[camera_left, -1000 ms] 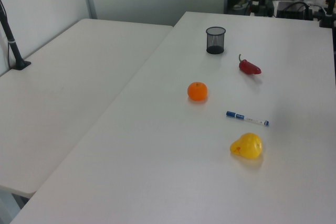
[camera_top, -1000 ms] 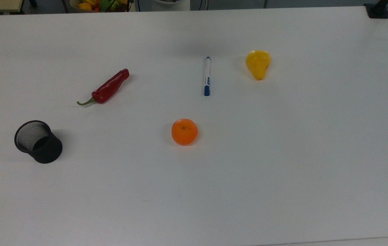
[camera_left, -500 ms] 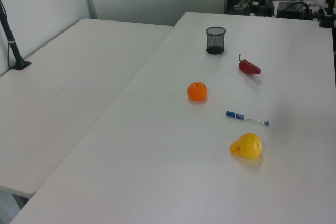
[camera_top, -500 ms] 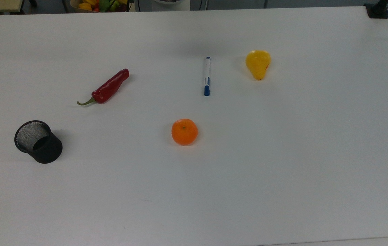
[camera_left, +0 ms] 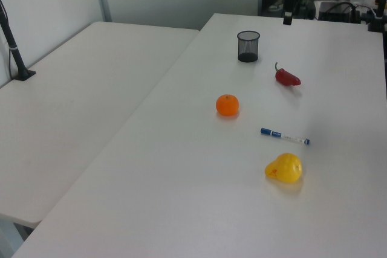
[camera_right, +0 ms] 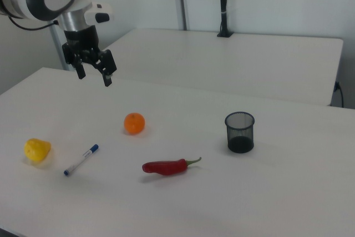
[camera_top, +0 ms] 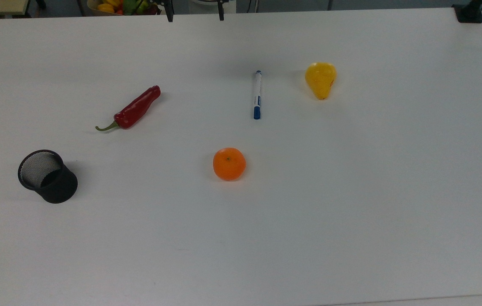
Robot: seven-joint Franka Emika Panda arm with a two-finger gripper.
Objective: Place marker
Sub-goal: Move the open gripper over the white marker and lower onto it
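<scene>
The marker (camera_top: 257, 94) is a slim white pen with a blue cap, lying flat on the white table (camera_top: 351, 191) between a yellow pear and a red chili. It also lies in the left view (camera_left: 285, 136) and the right view (camera_right: 81, 160). My gripper (camera_right: 94, 76) hangs open and empty well above the table, up and behind the marker in the right view. Its two fingertips (camera_top: 168, 17) poke in at the top view's upper edge, far from the marker. Nothing touches the marker.
A black mesh cup (camera_top: 48, 176) stands upright at the top view's left. A red chili (camera_top: 134, 109), an orange (camera_top: 229, 164) and a yellow pear (camera_top: 320, 79) lie around the marker. A second white table (camera_left: 78, 101) adjoins on the left view's left.
The gripper's fingertips have come into the top view's upper edge and into the left view's top. The marker and the other objects have not moved.
</scene>
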